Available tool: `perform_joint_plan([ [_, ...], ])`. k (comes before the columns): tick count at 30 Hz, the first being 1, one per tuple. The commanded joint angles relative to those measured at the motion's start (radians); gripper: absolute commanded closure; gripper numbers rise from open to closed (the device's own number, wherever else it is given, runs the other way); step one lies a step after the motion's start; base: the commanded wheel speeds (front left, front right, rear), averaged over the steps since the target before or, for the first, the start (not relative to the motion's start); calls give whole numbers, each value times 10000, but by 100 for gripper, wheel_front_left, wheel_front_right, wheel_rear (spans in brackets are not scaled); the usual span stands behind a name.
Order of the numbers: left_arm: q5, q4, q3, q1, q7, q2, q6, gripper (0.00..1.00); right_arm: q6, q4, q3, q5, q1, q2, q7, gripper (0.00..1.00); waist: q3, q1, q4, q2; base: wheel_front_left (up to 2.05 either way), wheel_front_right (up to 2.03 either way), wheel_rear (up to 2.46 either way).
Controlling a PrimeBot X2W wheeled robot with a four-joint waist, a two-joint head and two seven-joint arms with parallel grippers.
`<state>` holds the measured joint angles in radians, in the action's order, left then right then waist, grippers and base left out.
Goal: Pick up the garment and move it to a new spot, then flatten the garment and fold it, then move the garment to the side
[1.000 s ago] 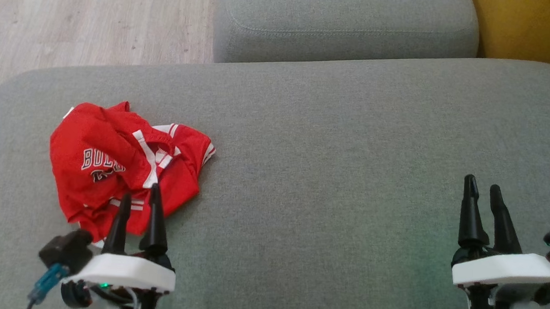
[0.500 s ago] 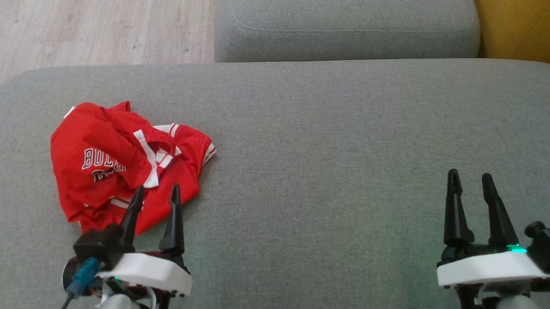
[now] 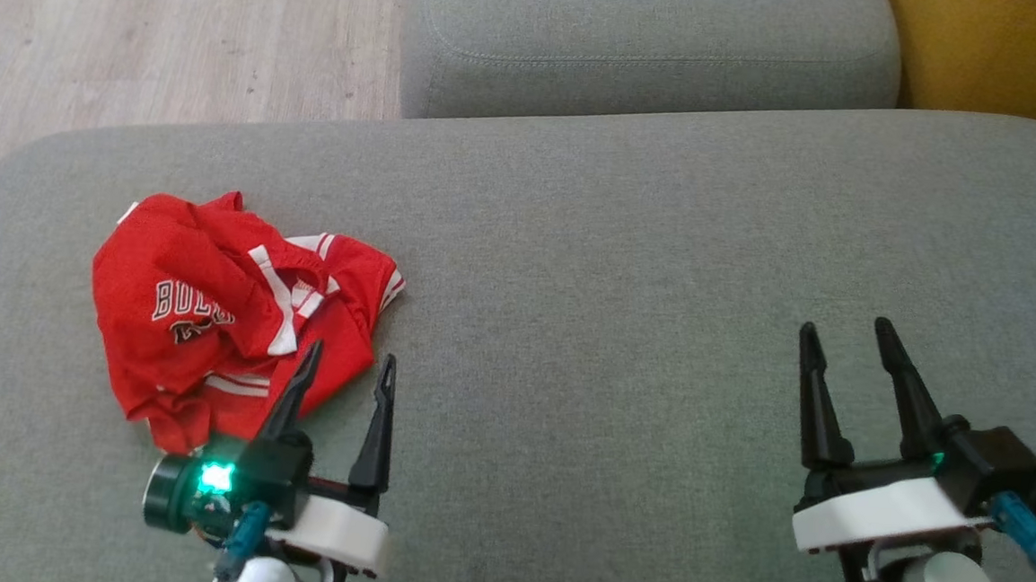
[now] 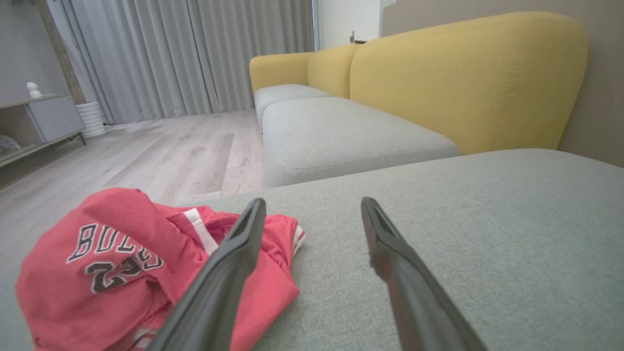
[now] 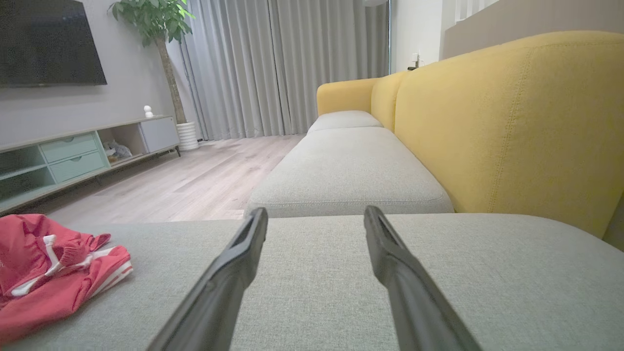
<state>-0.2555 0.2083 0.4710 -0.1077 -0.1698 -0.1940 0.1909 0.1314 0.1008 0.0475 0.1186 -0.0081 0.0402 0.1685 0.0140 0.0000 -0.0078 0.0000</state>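
We saw the red garment [image 3: 229, 309] lying crumpled on the left part of the wide grey sofa cushion [image 3: 618, 270], white trim and lettering showing among its folds. It was bunched up, not spread flat, and nothing had hold of it.

The left jaws stood wide open and empty, low over the cushion at the garment's near right edge. One of their dark fingers [image 3: 294, 390] crossed in front of the red cloth in the head view, while the other pointed over bare grey fabric just beside it. We could not tell whether that finger touched the cloth or only hung above it. From the left wrist the garment sat to the left of the gap between the fingers.

The right jaws were also wide open and held nothing. They hung over bare cushion at the right, well apart from the garment.

Beyond the wide cushion lay a second grey cushion [image 3: 650, 47], with a yellow backrest [image 3: 1000, 60] to its right and pale wooden floor [image 3: 138, 34] to its left.
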Motion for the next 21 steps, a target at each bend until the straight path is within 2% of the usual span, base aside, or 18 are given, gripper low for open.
perform_joint_plan([
  [1,270,-383,-113,-636,-169,-190,176,0,-6,-449,265,-339,-491,83,179,0,5,0,-3,0,0,0,0],
  [4,208,-520,-77,-629,-228,-167,285,0,-6,-496,299,-327,-484,85,238,0,8,0,-7,0,0,0,0],
  [11,-301,-1211,-405,-352,-433,-8,283,0,-6,-215,238,816,-384,89,444,0,25,0,14,0,0,0,0],
  [16,-420,-1268,-787,-10,-579,246,14,0,-7,231,243,1398,-391,93,591,0,13,0,51,0,0,0,0],
  [21,-398,-868,-1118,262,-726,592,-482,0,-7,701,312,1559,-430,96,739,0,-38,0,60,0,0,0,0],
])
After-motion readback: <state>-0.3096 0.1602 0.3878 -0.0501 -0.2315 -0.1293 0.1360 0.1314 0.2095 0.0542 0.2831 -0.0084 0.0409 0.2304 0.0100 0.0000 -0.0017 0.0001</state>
